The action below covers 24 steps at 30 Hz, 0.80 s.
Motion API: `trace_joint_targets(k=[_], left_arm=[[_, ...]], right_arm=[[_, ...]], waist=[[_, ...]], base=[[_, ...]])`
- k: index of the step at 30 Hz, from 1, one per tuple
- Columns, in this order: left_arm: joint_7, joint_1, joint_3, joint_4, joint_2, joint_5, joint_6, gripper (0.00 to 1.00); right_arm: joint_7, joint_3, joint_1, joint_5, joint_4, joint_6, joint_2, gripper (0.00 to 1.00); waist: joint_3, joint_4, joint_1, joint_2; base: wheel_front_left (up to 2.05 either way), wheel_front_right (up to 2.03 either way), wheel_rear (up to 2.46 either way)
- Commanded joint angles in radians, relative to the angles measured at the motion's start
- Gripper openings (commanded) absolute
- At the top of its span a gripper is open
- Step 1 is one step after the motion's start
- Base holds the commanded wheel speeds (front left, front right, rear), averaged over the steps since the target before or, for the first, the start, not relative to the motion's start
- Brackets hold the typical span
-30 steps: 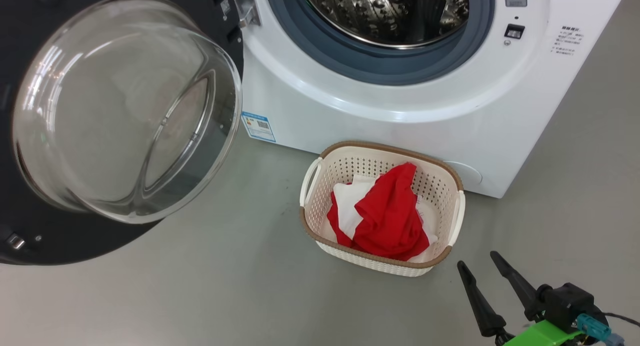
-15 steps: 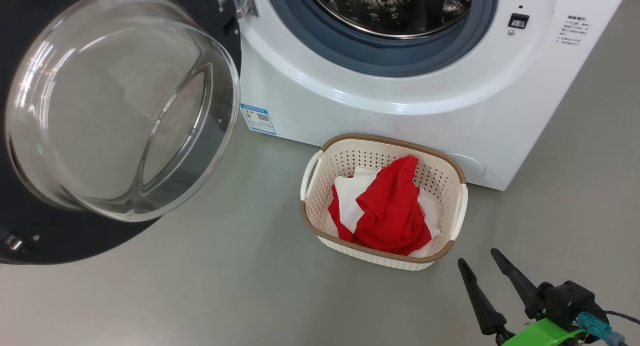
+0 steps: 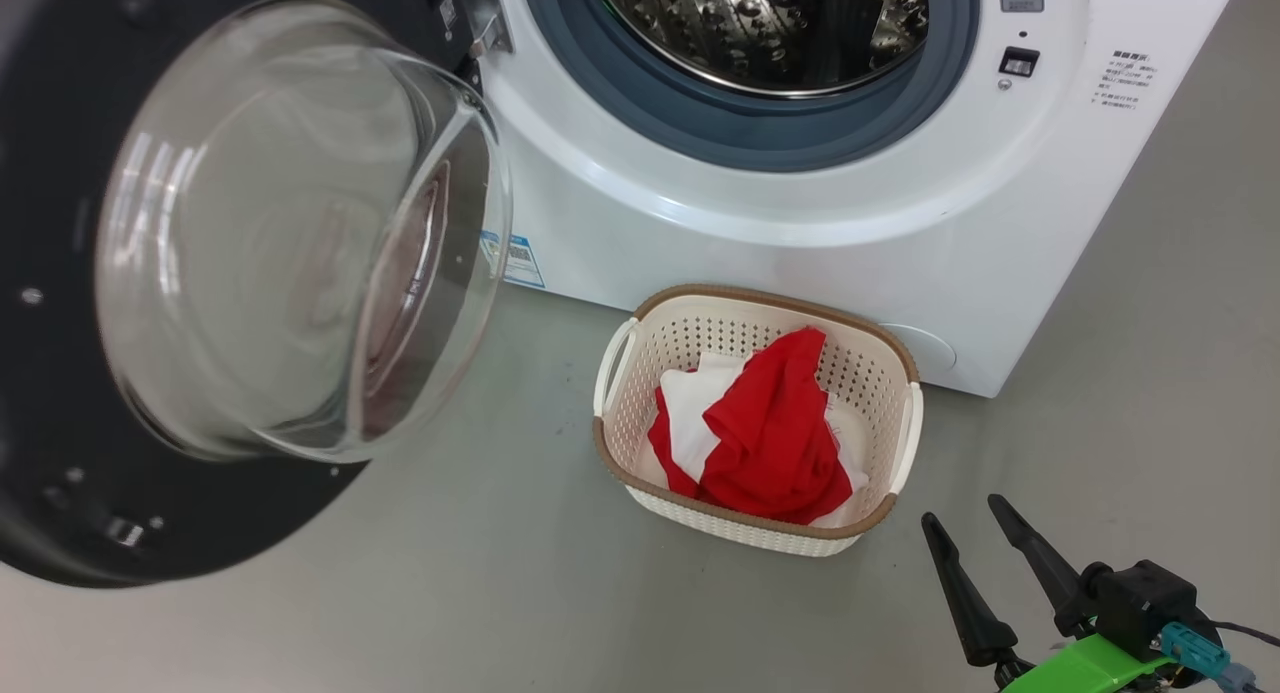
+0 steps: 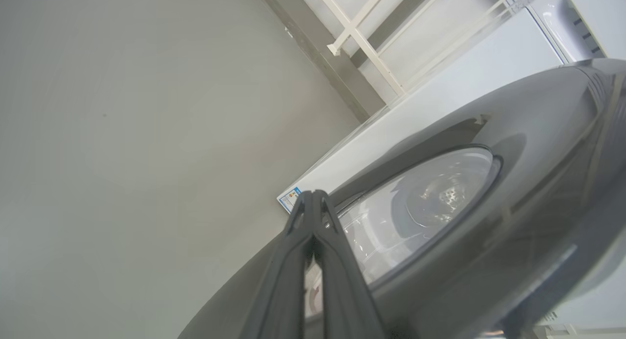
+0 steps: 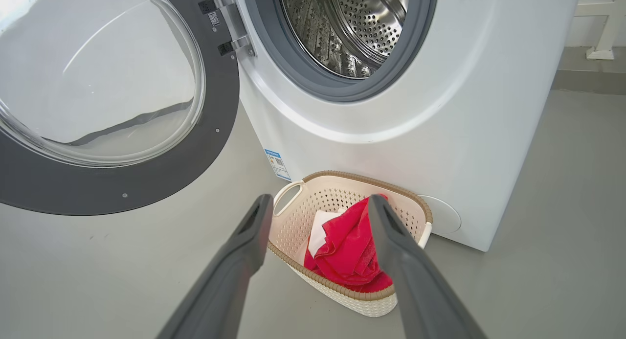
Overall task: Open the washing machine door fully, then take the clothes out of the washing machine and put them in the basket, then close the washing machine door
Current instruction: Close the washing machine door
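**My left end effector [image 4: 313,194] is shut and placed: what I owe now is one clean closing push**

Its two long dark fingers [image 4: 337,260] are pressed together on nothing. They lie along the outer face of the large round washing machine door [image 4: 489,221], with its glossy black rim and bulging clear glass window. I cannot tell whether they touch it. Past their tips is the small blue sticker [image 4: 289,198] on the big white front-loading washing machine [image 3: 800,243].

My right end effector [image 3: 962,510] is spread wide and empty, low over the grey floor [image 3: 500,593]. Just ahead of it stands the small cream-white perforated plastic basket [image 3: 760,295] with a brown woven-look rim. The bright red and white clothes [image 3: 770,423] lie inside it. Further ahead and higher, the perforated steel drum [image 3: 760,23] looks bare as far as I can see.

So I judge that only the door is left to do.

- I should push with the flat of the closed fingers on the rim, well away from the hinge, and follow the door's arc rather than shove straight.
- The pace should be even, so the glass bowl enters the grey rubber ring [image 3: 700,123] squarely.
- The right end effector should keep back from the swing, and I should watch the door's lower edge as it passes over the basket.
- I should finish with a firm press on the latch side.
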Motion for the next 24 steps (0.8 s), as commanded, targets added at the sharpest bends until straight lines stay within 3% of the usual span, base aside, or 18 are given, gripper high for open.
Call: trace_joint_targets(k=[1, 12, 24], left_arm=[[0.029, 0.025, 0.002, -0.054, 0.037, -0.023, -0.007, 0.0], [0.141, 0.179, -0.073, -0.343, 0.044, -0.187, -0.007, 0.0], [0.154, 0.253, -0.186, -0.595, 0.029, -0.282, -0.007, 0.0]], right_arm=[[-0.006, 0.019, -0.021, -0.011, -0.02, 0.007, -0.004, 1.0], [-0.006, 0.011, -0.004, -0.012, -0.027, 0.007, 0.011, 1.0], [-0.006, 0.01, 0.01, -0.011, -0.024, 0.007, 0.025, 1.0]], waist=[[-0.011, 0.0, 0.0, 0.0], [-0.046, -0.007, 0.0, 0.0], [-0.074, -0.046, 0.0, 0.0]], base=[[0.0, 0.0, 0.0], [0.0, 0.0, 0.0], [0.0, 0.0, 0.0]])
